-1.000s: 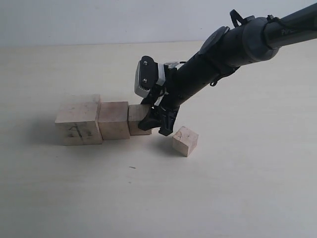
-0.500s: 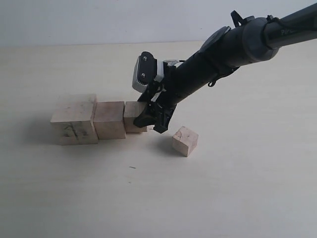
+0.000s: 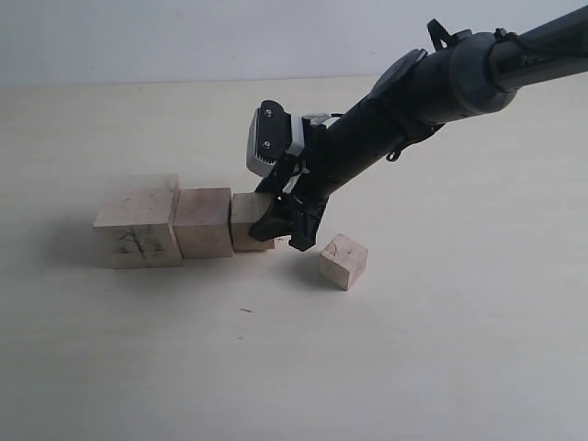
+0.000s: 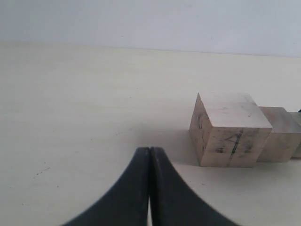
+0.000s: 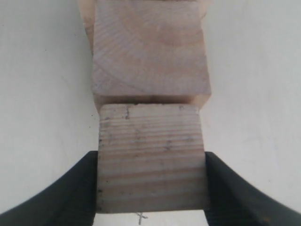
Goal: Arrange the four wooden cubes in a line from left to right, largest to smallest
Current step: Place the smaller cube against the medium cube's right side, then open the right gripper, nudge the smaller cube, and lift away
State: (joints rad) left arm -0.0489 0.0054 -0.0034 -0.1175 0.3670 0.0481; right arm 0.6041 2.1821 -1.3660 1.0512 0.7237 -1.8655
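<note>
Three wooden cubes stand in a touching row in the exterior view. The largest cube (image 3: 138, 225), with dark scribbles on its front, is at the left. The second cube (image 3: 204, 220) is beside it, then the third cube (image 3: 246, 220). My right gripper (image 3: 285, 234) is shut on the third cube (image 5: 151, 160), a finger (image 5: 70, 193) flat against each side, with the second cube (image 5: 150, 56) just beyond. The smallest cube (image 3: 344, 260) sits apart to the right. My left gripper (image 4: 149, 151) is shut and holds nothing. It hangs short of the largest cube (image 4: 229, 134).
The pale tabletop (image 3: 413, 367) stretches around the cubes, with a light wall behind it. My right arm (image 3: 432, 87) slants down from the upper right over the area behind the smallest cube. A small dark speck (image 3: 244, 310) lies in front of the row.
The row of three cubes has slid a little to the left, with my right gripper on the third cube. The smallest cube has not moved.
</note>
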